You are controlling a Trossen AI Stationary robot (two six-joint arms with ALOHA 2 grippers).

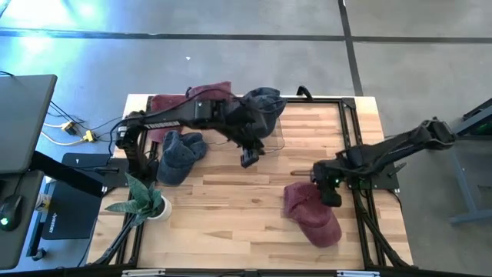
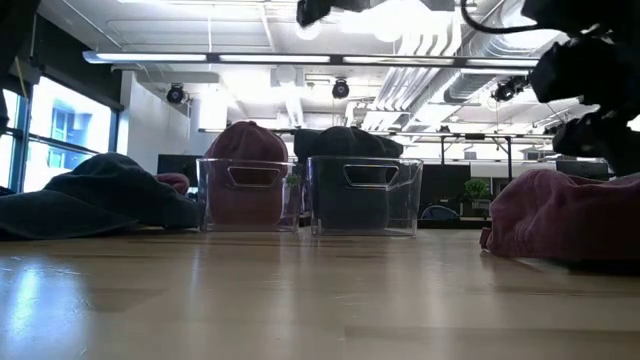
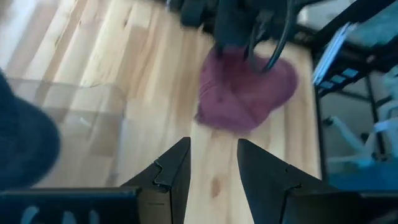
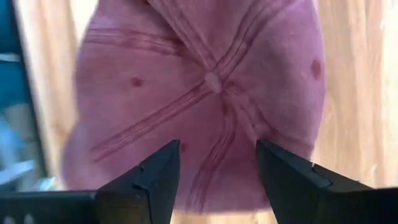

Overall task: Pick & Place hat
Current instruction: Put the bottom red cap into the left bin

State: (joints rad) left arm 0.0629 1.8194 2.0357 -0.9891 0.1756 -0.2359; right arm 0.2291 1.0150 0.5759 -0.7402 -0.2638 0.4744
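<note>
A maroon hat (image 1: 311, 213) lies crown up on the wooden table near its right front; it also shows in the low view (image 2: 565, 215). My right gripper (image 1: 332, 194) hangs just over the hat's far right side, open. In the right wrist view its fingers (image 4: 217, 168) straddle the crown's seams below the top button (image 4: 214, 81); no touch shows. My left gripper (image 1: 249, 159) is open over the table's middle with nothing between its fingers (image 3: 211, 168), and the maroon hat (image 3: 249, 93) lies ahead of it.
Two clear bins stand at the far edge: one (image 2: 250, 195) holds a maroon hat (image 1: 206, 95), the other (image 2: 365, 195) a dark blue hat (image 1: 265, 104). Another blue hat and a maroon one lie at the left. A potted plant (image 1: 146, 201) stands front left.
</note>
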